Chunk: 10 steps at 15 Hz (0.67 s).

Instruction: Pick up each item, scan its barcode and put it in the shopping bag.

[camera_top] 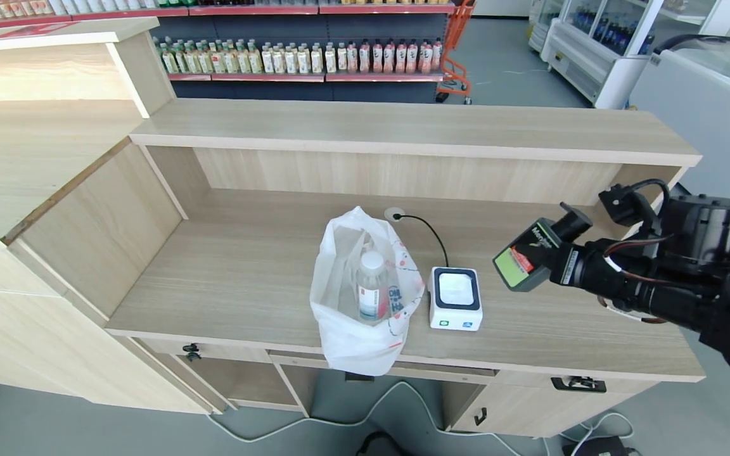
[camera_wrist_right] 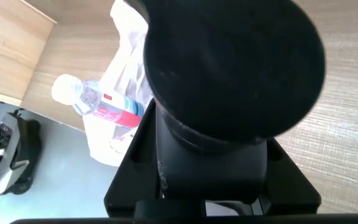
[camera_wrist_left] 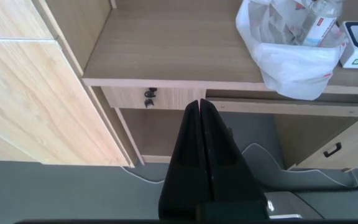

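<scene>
A white plastic shopping bag (camera_top: pixel 355 329) stands open on the wooden counter (camera_top: pixel 232 272), with a clear water bottle (camera_top: pixel 372 288) upright inside it. Just right of the bag lies the white barcode scanner (camera_top: pixel 455 297). My right gripper (camera_top: pixel 558 261) is shut on a dark bottle (camera_top: pixel 530 258) with a green and red label, held on its side above the counter to the right of the scanner. In the right wrist view the dark bottle (camera_wrist_right: pixel 229 68) looms close, with the bag (camera_wrist_right: pixel 126 37) and water bottle (camera_wrist_right: pixel 98 102) beyond. My left gripper (camera_wrist_left: pixel 200 106) is shut, low in front of the counter's edge, holding nothing.
A black cable (camera_top: pixel 431 234) runs from the scanner to a hole at the back of the counter. A raised ledge (camera_top: pixel 403 130) borders the far side and a side panel (camera_top: pixel 99 234) the left. Drawers with handles (camera_top: pixel 577 383) sit below the front edge.
</scene>
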Motion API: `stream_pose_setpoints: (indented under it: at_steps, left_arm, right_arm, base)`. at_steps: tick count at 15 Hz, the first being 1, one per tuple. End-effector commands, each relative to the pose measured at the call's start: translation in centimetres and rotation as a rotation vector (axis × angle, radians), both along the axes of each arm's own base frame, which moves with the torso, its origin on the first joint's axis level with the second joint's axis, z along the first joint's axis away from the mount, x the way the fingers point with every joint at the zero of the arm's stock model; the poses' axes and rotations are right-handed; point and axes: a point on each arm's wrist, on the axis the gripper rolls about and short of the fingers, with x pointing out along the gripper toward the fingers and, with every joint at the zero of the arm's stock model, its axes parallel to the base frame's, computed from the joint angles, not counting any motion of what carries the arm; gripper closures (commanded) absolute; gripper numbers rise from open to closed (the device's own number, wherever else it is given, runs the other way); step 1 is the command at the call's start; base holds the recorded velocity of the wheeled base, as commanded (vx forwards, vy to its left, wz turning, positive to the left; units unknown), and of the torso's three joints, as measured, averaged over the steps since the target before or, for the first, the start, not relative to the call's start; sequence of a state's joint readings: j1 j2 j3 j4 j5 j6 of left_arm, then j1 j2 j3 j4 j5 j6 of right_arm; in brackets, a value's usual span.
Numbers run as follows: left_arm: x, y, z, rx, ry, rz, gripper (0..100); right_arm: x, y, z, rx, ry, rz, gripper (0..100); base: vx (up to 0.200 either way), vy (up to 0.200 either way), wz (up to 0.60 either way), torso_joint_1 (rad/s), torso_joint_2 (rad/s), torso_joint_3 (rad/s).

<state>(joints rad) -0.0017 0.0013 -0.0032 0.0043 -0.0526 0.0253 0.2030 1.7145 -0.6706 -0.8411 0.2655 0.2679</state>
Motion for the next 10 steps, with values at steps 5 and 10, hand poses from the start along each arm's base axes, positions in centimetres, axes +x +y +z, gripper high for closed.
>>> stream_pose_setpoints:
  at_steps: [5,10]
  left_arm:
    - [0.0,0.0,0.0,0.001,0.001,-0.001,100]
    - [0.0,0.0,0.0,0.001,0.001,-0.001,100]
  right_arm:
    - [2.6,0.6,-4.4,-0.030,0.078,0.001,100]
    - [3.5,0.9,-5.5,-0.045,0.066,0.012,100]
  base:
    - [0.000,0.000,0.00,0.000,0.00,0.000]
    - [0.000,0.000,0.00,0.000,0.00,0.000]
